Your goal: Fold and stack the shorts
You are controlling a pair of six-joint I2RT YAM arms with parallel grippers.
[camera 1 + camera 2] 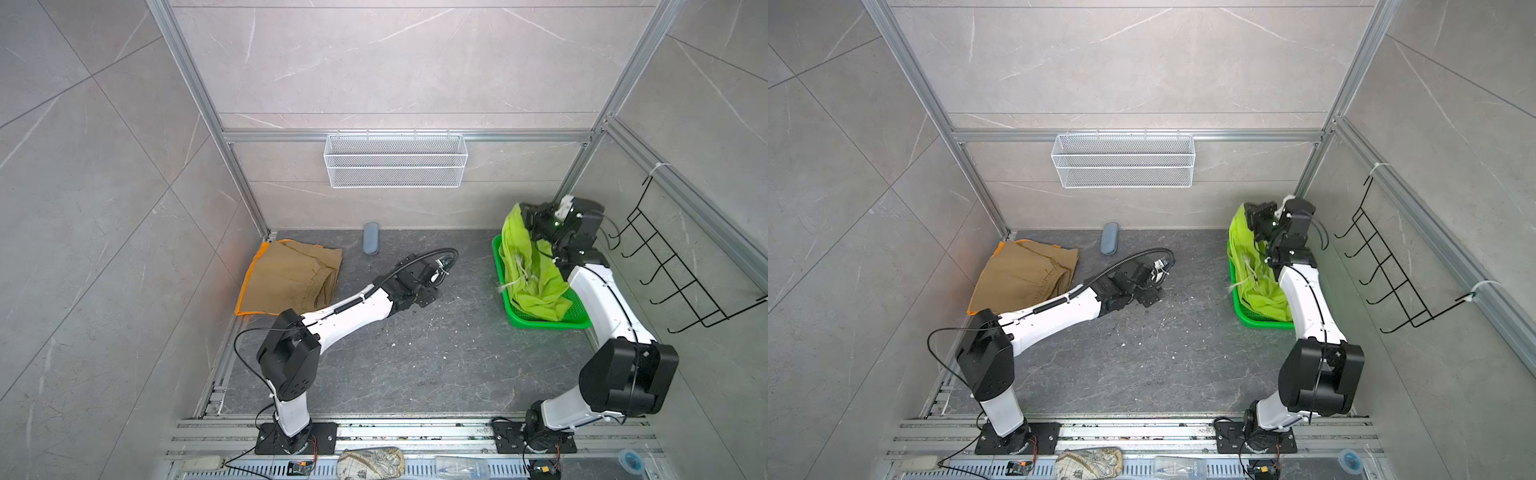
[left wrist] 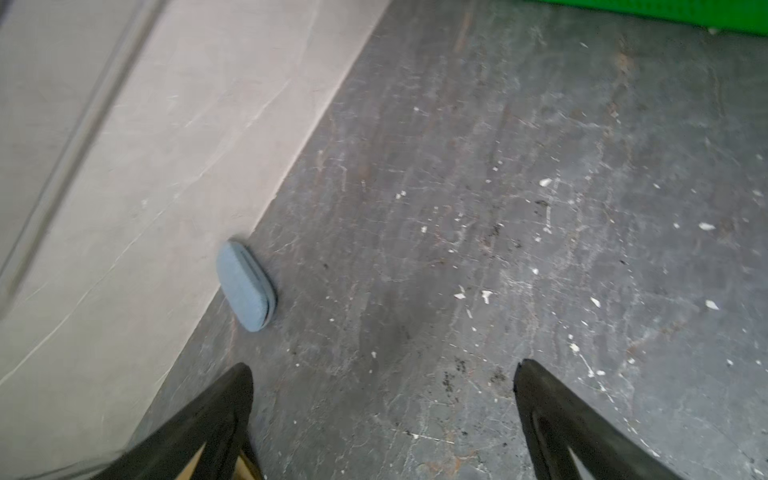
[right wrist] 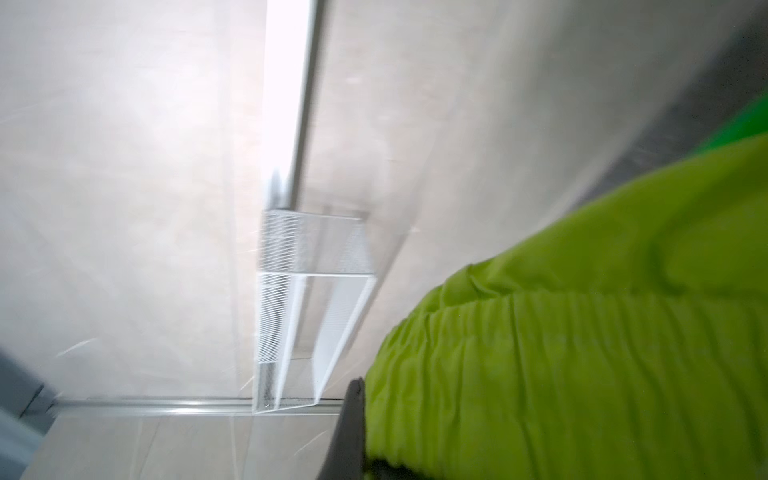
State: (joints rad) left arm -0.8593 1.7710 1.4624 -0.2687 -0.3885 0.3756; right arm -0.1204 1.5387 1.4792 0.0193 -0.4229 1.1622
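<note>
The lime green shorts (image 1: pixel 528 266) (image 1: pixel 1250 266) hang lifted, their lower part still in the bright green basket (image 1: pixel 540 324) (image 1: pixel 1262 323) at the right. My right gripper (image 1: pixel 527 216) (image 1: pixel 1253 214) (image 3: pixel 361 419) is shut on their gathered waistband (image 3: pixel 582 353), high above the basket's far end. The khaki shorts (image 1: pixel 295 276) (image 1: pixel 1025 274) lie folded on the orange shorts (image 1: pixel 243 299) at the back left; only an orange edge shows. My left gripper (image 1: pixel 436 286) (image 1: pixel 1154 291) (image 2: pixel 382 370) hovers open over the bare middle of the table, holding nothing.
A blue-grey oval case (image 1: pixel 370 238) (image 2: pixel 245 286) lies against the back wall. A white wire basket (image 1: pixel 395 160) hangs on that wall, and a black wire rack (image 1: pixel 673 266) on the right wall. The dark tabletop (image 1: pixel 415 365) carries small white specks.
</note>
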